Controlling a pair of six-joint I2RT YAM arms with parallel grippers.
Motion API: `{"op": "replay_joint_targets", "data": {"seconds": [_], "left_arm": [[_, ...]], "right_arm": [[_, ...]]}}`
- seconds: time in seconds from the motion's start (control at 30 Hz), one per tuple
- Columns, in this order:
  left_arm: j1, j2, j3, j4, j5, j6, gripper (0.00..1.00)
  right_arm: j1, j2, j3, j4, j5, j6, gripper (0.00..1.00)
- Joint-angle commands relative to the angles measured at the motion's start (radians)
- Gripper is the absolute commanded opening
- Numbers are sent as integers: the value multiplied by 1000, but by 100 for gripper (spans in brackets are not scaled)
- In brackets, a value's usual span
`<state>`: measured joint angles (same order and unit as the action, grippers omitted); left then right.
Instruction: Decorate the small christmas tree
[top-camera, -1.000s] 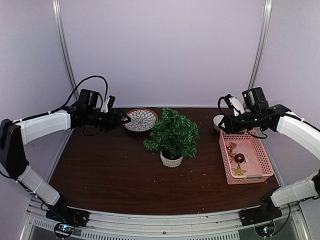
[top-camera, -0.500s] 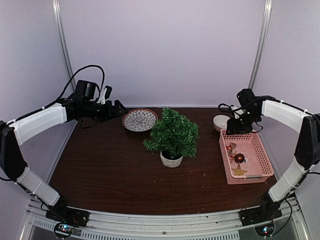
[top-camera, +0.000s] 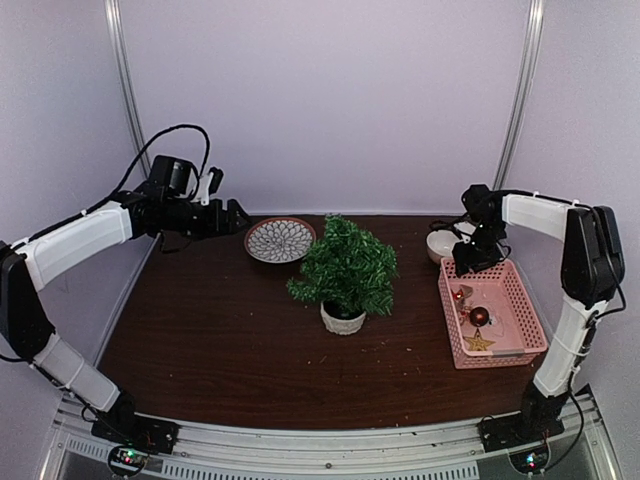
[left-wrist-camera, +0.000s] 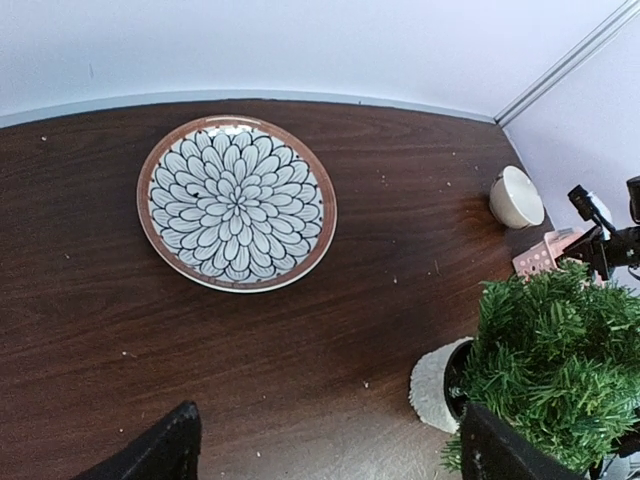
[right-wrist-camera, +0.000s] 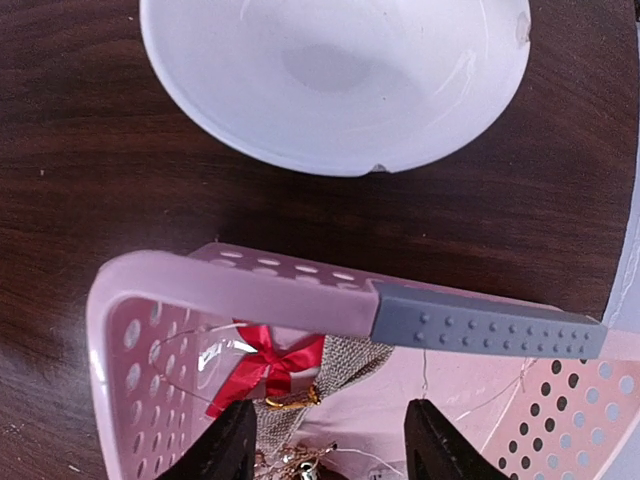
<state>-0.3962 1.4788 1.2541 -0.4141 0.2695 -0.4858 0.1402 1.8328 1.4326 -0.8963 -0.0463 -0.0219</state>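
Standing upright, small christmas tree (top-camera: 345, 268); left end effector (top-camera: 238, 216) wide, right end effector (right-wrist-camera: 328, 445) half-spread, empty.

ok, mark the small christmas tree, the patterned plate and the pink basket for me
small christmas tree (top-camera: 346, 266), top external view, middle of the green foliage
patterned plate (left-wrist-camera: 237, 202), left wrist view, centre of the petal pattern
pink basket (right-wrist-camera: 230, 288), right wrist view, on its pink top rim
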Motion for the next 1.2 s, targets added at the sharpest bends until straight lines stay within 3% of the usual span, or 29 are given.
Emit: {"op": "replay_joint_targets", "data": {"seconds": [0.0, 0.3, 0.53, 0.8, 1.17], "left_arm": [[2, 19, 56, 7, -6, 41, 89], [2, 36, 67, 12, -6, 47, 89], [2, 62, 90, 9, -7, 56, 88], [1, 58, 92, 5, -29, 53, 88], [2, 52, 103, -3, -32, 50, 88]], "right_arm": [[-13, 34, 39, -44, 58, -31, 53], [-25, -139, -12, -38, -17, 82, 53], [-104, -106, -26, -28, -23, 225, 43], [-116, -101, -109, 69, -7, 355, 43], [-126, -37, -139, 152, 42, 381, 41]]}}
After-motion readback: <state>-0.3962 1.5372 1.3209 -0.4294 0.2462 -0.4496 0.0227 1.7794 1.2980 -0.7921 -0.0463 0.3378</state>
